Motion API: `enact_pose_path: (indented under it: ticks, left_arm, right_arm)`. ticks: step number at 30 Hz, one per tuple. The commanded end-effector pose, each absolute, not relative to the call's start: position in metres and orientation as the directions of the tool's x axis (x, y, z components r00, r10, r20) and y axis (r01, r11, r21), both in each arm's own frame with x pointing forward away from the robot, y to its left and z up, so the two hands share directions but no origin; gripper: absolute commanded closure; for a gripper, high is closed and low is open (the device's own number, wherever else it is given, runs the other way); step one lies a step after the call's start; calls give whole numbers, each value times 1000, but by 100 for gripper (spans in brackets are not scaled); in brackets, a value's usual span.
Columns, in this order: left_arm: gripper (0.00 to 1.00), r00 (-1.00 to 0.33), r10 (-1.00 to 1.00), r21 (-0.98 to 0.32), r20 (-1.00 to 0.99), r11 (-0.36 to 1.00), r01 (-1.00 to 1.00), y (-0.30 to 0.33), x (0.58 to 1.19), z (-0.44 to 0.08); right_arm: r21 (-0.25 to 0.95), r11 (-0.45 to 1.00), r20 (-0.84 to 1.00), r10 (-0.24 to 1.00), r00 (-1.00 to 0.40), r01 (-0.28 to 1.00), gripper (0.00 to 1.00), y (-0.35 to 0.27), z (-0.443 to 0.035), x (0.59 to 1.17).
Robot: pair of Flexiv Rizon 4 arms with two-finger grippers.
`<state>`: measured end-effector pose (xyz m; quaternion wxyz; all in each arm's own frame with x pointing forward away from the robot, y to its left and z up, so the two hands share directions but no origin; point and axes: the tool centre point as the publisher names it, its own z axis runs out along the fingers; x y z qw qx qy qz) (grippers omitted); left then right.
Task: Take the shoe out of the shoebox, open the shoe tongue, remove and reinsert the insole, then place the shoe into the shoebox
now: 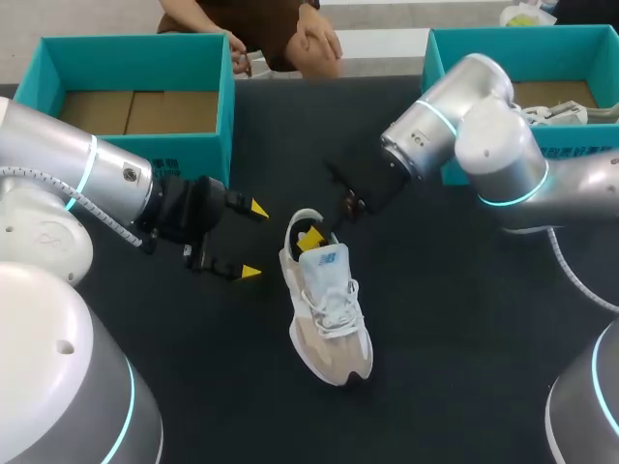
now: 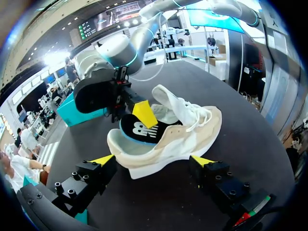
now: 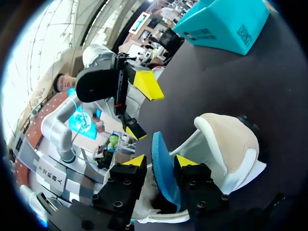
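Shoe point(image 1: 327, 309) on its sole, toe toward the robot, heel away, logo on tongue, right gripper point(image 3: 160, 160) opening around the blue insole point(image 3: 163, 175), left gripper point(image 1: 253, 241) wide open, empty.

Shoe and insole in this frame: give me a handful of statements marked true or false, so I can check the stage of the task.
1. The shoe stands sole-down on the table. True.
2. The right gripper is opening around the insole. True.
3. The left gripper grips the shoe's toe. False: it is open, beside the shoe, holding nothing.
4. The insole lies flat on the table, fully out. False: its lower end sits in the shoe's heel opening.
5. The left shoebox holds a shoe. False: only its cardboard floor shows.
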<state>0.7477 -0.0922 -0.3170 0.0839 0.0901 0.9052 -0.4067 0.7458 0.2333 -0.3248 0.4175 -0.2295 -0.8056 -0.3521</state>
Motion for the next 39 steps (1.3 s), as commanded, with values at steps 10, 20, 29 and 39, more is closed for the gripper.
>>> enact_pose_path:
  ticks: [10,20,29,39]
  left_arm:
    - [0,-970,96,-718,-225,657,231,-93,747,-317]
    - [0,-970,96,-718,-225,657,231,-93,747,-317]
    - [0,-970,96,-718,-225,657,231,-93,747,-317]
    - [0,-970,96,-718,-225,657,231,-93,747,-317]
  right_arm:
    - [383,659,815,90,-573,648,55,233,-314,749]
    - [507,612,730,69,-680,607,54,235,-308,756]
    - [551,626,648,95,-756,551,53,230,-285,780]
    - [561,597,603,179,-777,573,51,210,-248,756]
